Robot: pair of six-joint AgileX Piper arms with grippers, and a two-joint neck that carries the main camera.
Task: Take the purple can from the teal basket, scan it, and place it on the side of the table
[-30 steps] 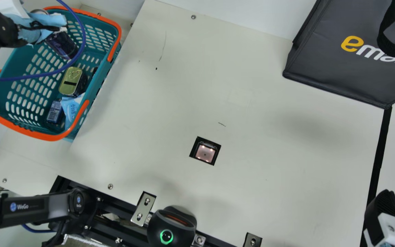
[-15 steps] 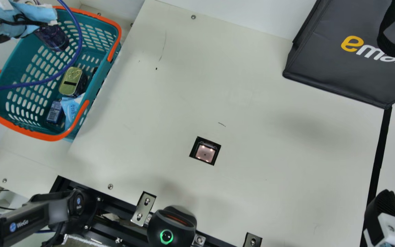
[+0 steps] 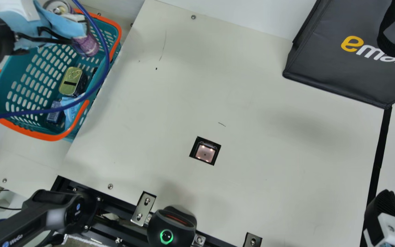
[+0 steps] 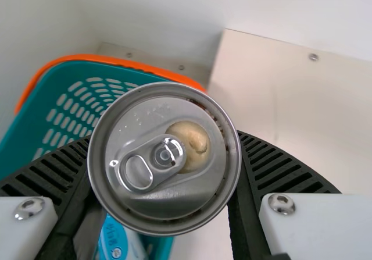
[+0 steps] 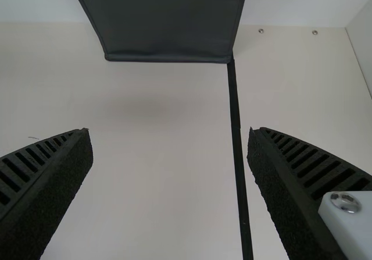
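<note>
At the main view's upper left, my left gripper (image 3: pixel 77 25) is over the far part of the teal basket (image 3: pixel 7 84), holding the purple can (image 3: pixel 87 45) above the rim. In the left wrist view the silver lid of the can (image 4: pixel 164 158) faces the camera, clamped between both ribbed fingers of my left gripper (image 4: pixel 164 161). My right gripper (image 3: pixel 384 209) is at the main view's lower right corner; in the right wrist view, the fingers of my right gripper (image 5: pixel 170 141) stand wide apart with nothing between them.
Inside the basket lie a gold-topped tin (image 3: pixel 70 81), a dark blue box (image 3: pixel 55 112) and a light blue packet (image 3: pixel 70 111). A lit scanner window (image 3: pixel 205 153) is set in the table (image 3: pixel 269 103). A dark bag (image 3: pixel 334 58) stands at back right; a black scanner (image 3: pixel 171 224) at the front.
The purple can, held in my left gripper, first shifted slightly left, then rose and swung right toward the basket's far right rim. The blue cable shifted with the arm. My right arm kept still.
</note>
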